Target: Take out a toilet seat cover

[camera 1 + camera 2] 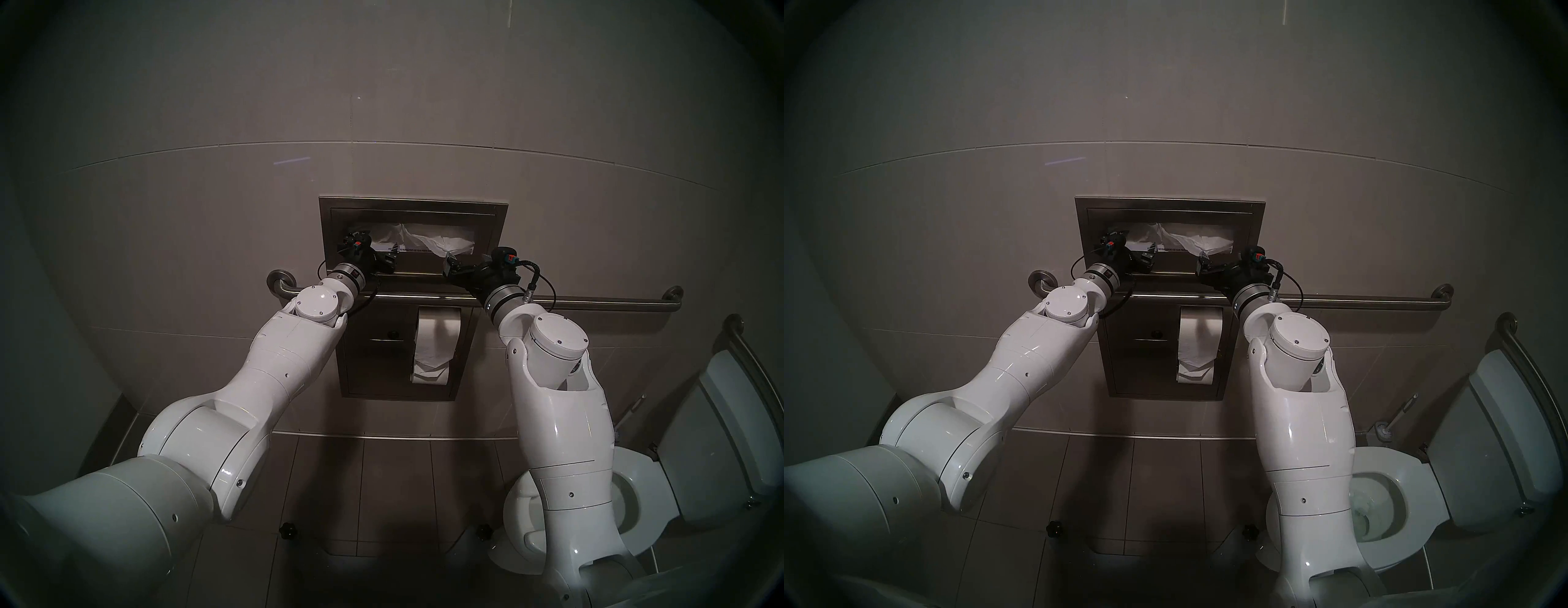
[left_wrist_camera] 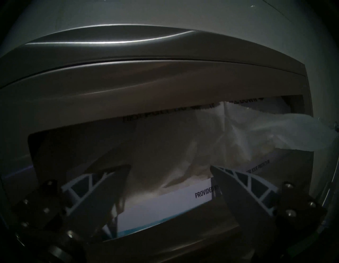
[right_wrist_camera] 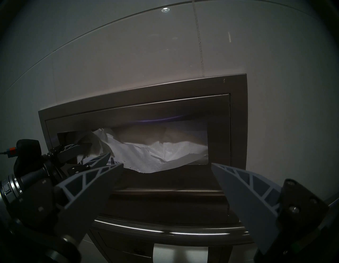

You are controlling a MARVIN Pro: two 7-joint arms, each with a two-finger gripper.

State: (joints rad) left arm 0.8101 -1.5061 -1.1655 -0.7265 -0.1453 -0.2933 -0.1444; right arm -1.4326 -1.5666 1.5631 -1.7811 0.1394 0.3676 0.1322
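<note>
1. Brushed steel framed the wall dispenser [image 1: 326, 220], and its wide slot was faced by both grippers.
2. The left gripper [image 2: 170, 170] was seen with its jaws spread apart, nothing being clamped between them; its fingertips [image 2: 126, 169] were placed at the lower edge of the slot's left part.
3. The toilet seat cover [image 3: 161, 152], a crinkled white tissue sheet, was found straight ahead of the left gripper inside the slot, and a loose fold was draped out over the slot's lower lip ahead of the right gripper.
4. Whether the sheet was touched by the left fingers could not be told, as that view was dark.
5. A white card [image 2: 165, 207] printed with "PROVIDED" was seen just below and between the left gripper's fingers.
6. The right gripper [image 3: 167, 166] was held wide open and empty, a short way back from the slot, with the draped tissue seen between and just above its fingertips.
7. A steel grab bar [image 1: 594, 302] was seen running beneath both grippers.
8. A toilet paper roll [image 1: 437, 339] was hung in the lower panel, below and between the two grippers.
9. A white toilet [image 1: 1412, 488] was seen well below and to the right of the right gripper.
</note>
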